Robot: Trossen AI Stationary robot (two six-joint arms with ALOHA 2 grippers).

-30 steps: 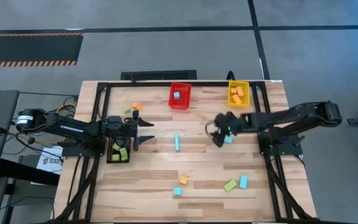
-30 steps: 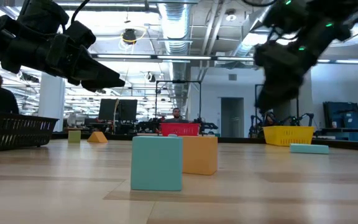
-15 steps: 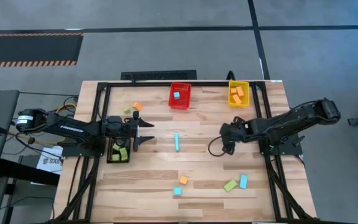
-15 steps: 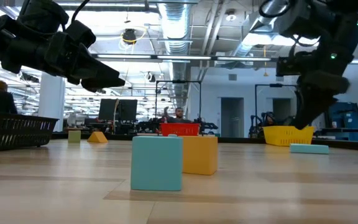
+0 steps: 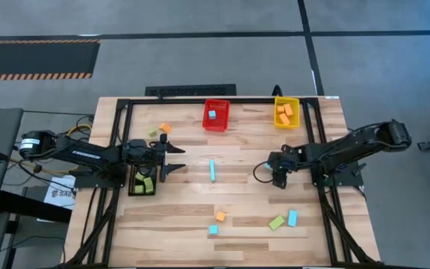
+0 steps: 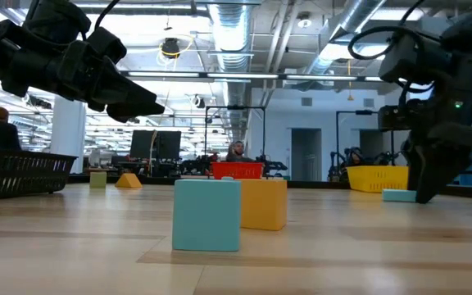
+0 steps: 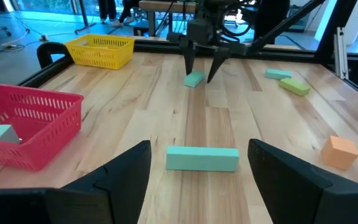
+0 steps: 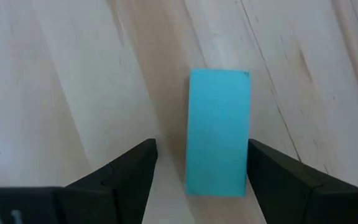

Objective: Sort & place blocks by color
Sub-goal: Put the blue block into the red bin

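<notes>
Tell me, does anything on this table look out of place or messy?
Nothing is broken or spilled. Blocks just lie scattered on the table, still unsorted: a light blue bar mid-table and a cluster near the front. Oddly, the black bin sits tucked under the left arm. The right gripper, open, hovers over a blue block.

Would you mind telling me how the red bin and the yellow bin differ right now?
The red bin holds one light blue block; the yellow bin holds orange blocks. The red bin sits near the middle of the table's back edge, the yellow bin toward its right corner. Both are open mesh bins.
</notes>
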